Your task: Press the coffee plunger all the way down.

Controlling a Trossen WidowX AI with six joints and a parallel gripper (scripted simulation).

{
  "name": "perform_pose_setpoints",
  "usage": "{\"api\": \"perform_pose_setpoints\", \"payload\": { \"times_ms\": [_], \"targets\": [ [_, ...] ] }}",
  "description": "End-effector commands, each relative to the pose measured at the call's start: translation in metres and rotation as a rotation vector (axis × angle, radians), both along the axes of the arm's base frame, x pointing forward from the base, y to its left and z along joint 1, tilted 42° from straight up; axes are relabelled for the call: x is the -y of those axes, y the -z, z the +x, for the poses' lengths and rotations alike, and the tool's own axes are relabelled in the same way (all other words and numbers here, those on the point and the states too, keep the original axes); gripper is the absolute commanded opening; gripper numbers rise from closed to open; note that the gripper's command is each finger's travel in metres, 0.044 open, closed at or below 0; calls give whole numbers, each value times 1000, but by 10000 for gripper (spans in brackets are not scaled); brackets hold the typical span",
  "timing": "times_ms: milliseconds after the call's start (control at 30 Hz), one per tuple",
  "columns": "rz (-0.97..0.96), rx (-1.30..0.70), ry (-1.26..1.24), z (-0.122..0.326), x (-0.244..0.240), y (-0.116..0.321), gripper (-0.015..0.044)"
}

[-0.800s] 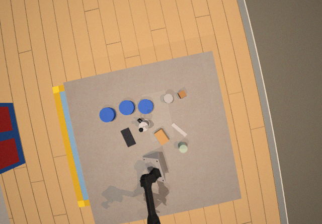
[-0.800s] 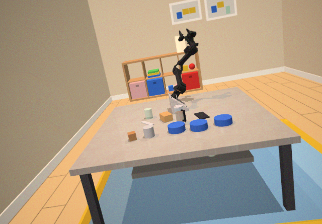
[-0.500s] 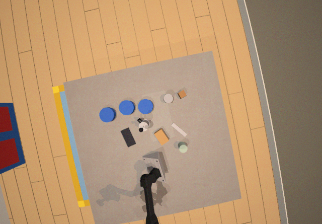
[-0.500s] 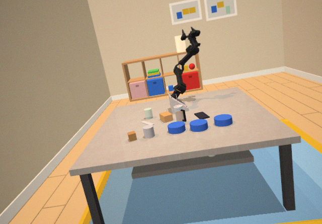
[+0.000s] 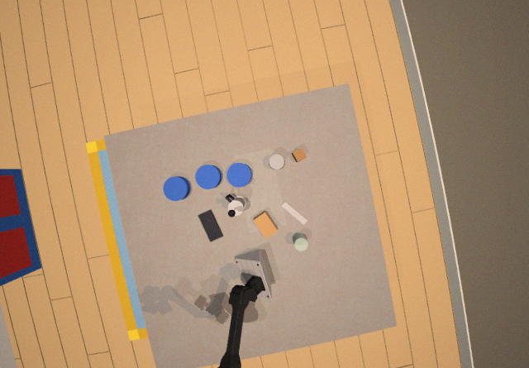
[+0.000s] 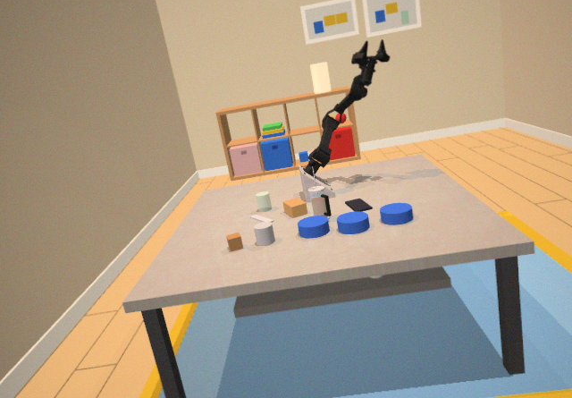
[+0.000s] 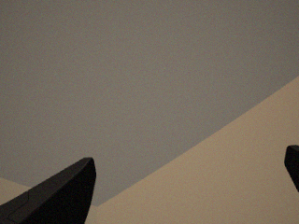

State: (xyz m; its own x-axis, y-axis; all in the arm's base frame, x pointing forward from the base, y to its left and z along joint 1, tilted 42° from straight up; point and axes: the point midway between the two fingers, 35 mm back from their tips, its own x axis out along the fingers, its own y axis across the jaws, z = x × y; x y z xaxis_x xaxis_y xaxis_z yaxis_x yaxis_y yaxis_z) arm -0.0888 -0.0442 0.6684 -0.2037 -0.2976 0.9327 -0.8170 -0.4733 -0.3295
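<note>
The wrist view shows only two dark fingertips against wall and ceiling; the right one is cut off at the frame edge, and nothing on the desk (image 6: 416,241) appears there. From the exterior camera the tool (image 6: 371,52) is raised high above the far side of the desk, pointing upward toward the wall pictures, its fingers spread wide and released, with nothing between them. In the top view the tool itself is out of frame, since the dark arm (image 5: 239,313) stretches from its grey base (image 5: 256,265) past the bottom edge.

The coffee press (image 5: 235,205) stands upright on the desk, just in front of the three blue discs and well apart from the tool. From above its black plunger knob (image 5: 231,212) and pale body are small and blurred, so how far the plunger is down cannot be told. In the exterior view the press (image 6: 319,201) partly overlaps the arm's base behind it.

Counted on the desk: three blue discs (image 5: 207,176), two orange blocks, one larger (image 5: 265,224) and one smaller (image 5: 298,155), one grey cylinder (image 5: 276,161), one pale green cylinder (image 5: 300,241), one flat black slab (image 5: 210,225) and one flat white bar (image 5: 293,212).
</note>
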Motion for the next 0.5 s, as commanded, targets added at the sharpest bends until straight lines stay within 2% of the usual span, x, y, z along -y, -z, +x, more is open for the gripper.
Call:
{"api": "perform_pose_setpoints", "payload": {
  "times_ms": [0,233,467],
  "targets": [
    [-63,-226,202,68,-13,-5,440],
    [-218,-624,557,190,-17,13,440],
    [-415,-1001,846,297,7,67,440]
  ]
}}
